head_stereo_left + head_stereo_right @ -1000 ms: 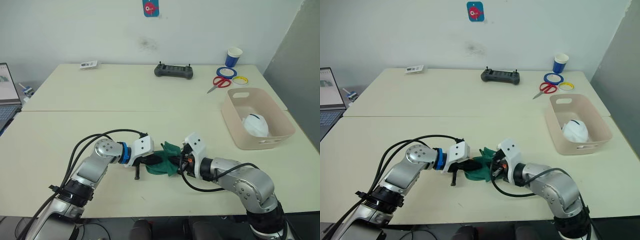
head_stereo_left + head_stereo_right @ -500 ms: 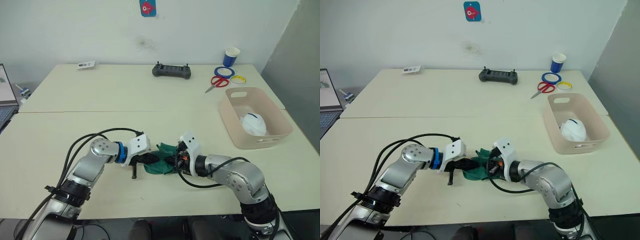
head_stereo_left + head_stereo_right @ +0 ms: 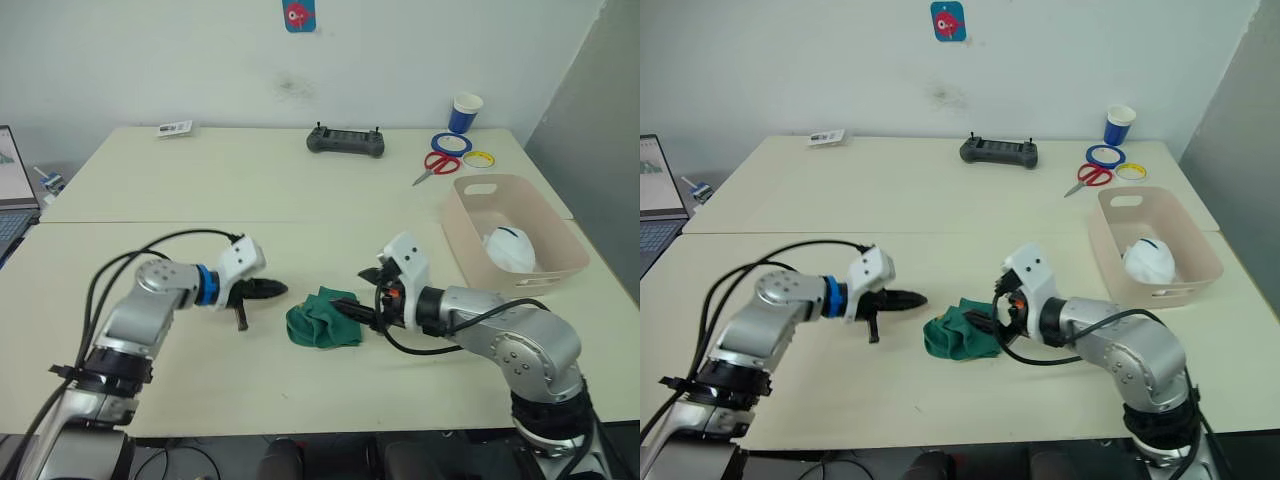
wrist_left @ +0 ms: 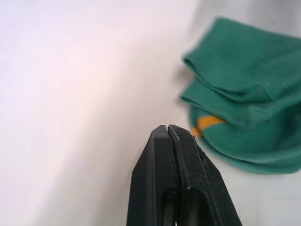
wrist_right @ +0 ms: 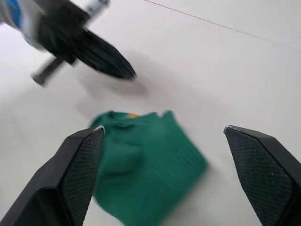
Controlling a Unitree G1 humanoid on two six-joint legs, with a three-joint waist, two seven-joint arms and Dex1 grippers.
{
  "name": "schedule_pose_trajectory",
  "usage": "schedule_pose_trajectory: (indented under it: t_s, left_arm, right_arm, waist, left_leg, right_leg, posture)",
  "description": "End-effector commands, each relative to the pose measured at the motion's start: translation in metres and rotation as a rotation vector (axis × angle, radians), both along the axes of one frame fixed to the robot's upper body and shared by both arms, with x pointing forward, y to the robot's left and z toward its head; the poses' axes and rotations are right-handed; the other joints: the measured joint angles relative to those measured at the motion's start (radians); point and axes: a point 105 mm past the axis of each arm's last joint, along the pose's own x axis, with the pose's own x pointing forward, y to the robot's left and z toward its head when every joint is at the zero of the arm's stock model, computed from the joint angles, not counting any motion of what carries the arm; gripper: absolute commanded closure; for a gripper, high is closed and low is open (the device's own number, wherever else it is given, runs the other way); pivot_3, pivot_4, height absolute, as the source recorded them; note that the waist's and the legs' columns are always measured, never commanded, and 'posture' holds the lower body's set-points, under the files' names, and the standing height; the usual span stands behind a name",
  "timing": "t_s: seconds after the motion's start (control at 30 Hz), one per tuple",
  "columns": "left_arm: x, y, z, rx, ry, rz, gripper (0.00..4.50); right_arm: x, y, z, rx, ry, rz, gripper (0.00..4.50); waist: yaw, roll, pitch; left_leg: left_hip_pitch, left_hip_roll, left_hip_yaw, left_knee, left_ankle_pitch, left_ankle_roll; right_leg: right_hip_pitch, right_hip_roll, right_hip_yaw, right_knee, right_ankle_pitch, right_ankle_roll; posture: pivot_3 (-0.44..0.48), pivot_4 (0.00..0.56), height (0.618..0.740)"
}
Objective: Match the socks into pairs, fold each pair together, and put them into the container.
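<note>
Two dark green socks (image 3: 322, 325) lie folded together on the table (image 3: 250, 200), freed for pickup. Right gripper (image 5: 162, 176) gapes wide just beside them; left gripper (image 4: 168, 134) sits closed, clear. Container (image 3: 470, 262) holds a white bundle (image 3: 510, 249).

Even, bright overhead light fills the room, and the pale cream tabletop (image 3: 300, 190) shows no hard glare. Soft, short shadows lie just beside the folded dark green socks (image 3: 322, 320) and beneath the left gripper (image 3: 272, 290). In the wrist views the tabletop near the socks washes out to pinkish white, and the socks' edges are smeared and out of focus.
</note>
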Motion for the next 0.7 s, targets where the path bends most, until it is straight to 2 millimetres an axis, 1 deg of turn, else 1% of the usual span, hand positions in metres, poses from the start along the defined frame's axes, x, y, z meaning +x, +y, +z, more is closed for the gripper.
schedule_pose_trajectory:
  t_s: [0.03,0.1,0.17,0.2,0.27,0.37,0.4,0.47,0.5,0.57,0.7]
  left_arm:
    - [-0.004,-0.019,0.021,-0.023,-0.059,-0.110,4.50]
    - [-0.011,-0.036,0.026,-0.035,-0.058,-0.189,4.50]
    - [-0.025,-0.053,0.022,-0.022,-0.040,-0.296,4.50]
    - [-0.031,-0.058,0.019,-0.010,-0.031,-0.336,4.50]
    - [-0.037,-0.063,0.013,0.008,-0.022,-0.377,4.50]
    - [-0.037,-0.066,0.003,0.022,-0.017,-0.397,4.50]
    - [-0.038,-0.067,-0.001,0.030,-0.015,-0.410,4.50]
    - [-0.041,-0.068,-0.010,0.054,-0.006,-0.437,4.50]
    - [-0.042,-0.067,-0.017,0.082,-0.002,-0.449,4.50]
    - [-0.044,-0.062,-0.032,0.137,0.007,-0.465,4.50]
    - [-0.045,-0.047,-0.056,0.207,0.041,-0.438,4.50]
  right_arm:
    - [0.004,0.005,-0.001,-0.036,-0.104,0.015,0.66]
    - [0.008,0.008,-0.008,-0.057,-0.120,0.018,1.38]
    - [0.010,0.012,-0.015,-0.075,-0.130,0.027,2.14]
    - [0.012,0.014,-0.018,-0.078,-0.134,0.029,2.49]
    - [0.014,0.017,-0.021,-0.084,-0.142,0.034,3.25]
    - [0.013,0.023,-0.027,-0.105,-0.151,0.062,4.30]
    - [0.013,0.025,-0.029,-0.111,-0.148,0.071,4.44]
    - [0.012,0.027,-0.035,-0.122,-0.138,0.081,4.44]
    - [0.012,0.028,-0.039,-0.138,-0.135,0.087,4.44]
    - [0.012,0.028,-0.044,-0.156,-0.130,0.094,4.44]
    - [0.013,0.029,-0.045,-0.170,-0.139,0.097,4.44]
  waist:
    - [-0.003,0.000,0.000]
    - [-0.006,0.000,0.000]
    - [-0.009,0.000,0.000]
    - [-0.009,0.000,0.000]
    - [-0.010,0.000,0.000]
    - [-0.009,0.000,0.000]
    - [-0.009,0.000,0.000]
    - [-0.008,0.000,0.000]
    - [-0.008,0.000,0.000]
    - [-0.008,0.000,0.000]
    - [-0.008,0.000,0.000]
  left_leg:
    - [0.000,0.000,0.000,0.000,0.000,0.000]
    - [-0.001,0.000,0.000,0.000,0.000,0.000]
    - [-0.001,0.000,0.001,0.000,0.000,0.000]
    - [-0.001,0.000,0.001,0.000,0.000,0.000]
    - [-0.001,0.000,0.001,0.000,0.000,0.000]
    - [0.000,0.000,0.000,0.000,0.000,0.000]
    - [0.000,0.000,0.000,0.000,0.000,0.000]
    - [0.000,0.000,0.000,0.000,0.000,0.000]
    - [0.000,0.000,0.000,0.000,0.000,0.000]
    - [0.000,0.000,0.001,0.000,0.000,0.000]
    - [0.000,0.000,0.000,0.000,0.000,0.000]
  right_leg:
    - [0.000,0.000,0.000,0.000,0.000,0.000]
    - [-0.001,0.000,0.000,0.000,0.000,0.000]
    - [-0.001,0.000,0.001,0.000,0.000,0.000]
    - [-0.001,0.000,0.001,0.000,0.000,0.000]
    - [-0.001,0.001,0.001,0.000,0.000,0.000]
    - [-0.001,0.001,0.001,0.001,0.000,0.000]
    - [-0.001,0.001,0.001,0.001,0.000,0.000]
    - [-0.001,0.001,0.001,0.001,0.000,0.000]
    - [-0.001,0.001,0.001,0.001,0.000,0.000]
    - [-0.001,0.001,0.001,0.001,0.000,0.000]
    - [-0.001,0.001,0.001,0.001,0.000,0.000]
  posture:
    - [0.000,0.150,0.740]
    - [0.000,0.150,0.740]
    - [0.000,0.150,0.740]
    - [0.000,0.150,0.740]
    - [0.000,0.150,0.740]
    - [0.000,0.150,0.740]
    - [0.000,0.150,0.740]
    - [0.000,0.150,0.740]
    - [0.000,0.150,0.740]
    - [0.000,0.150,0.740]
    - [0.000,0.150,0.740]
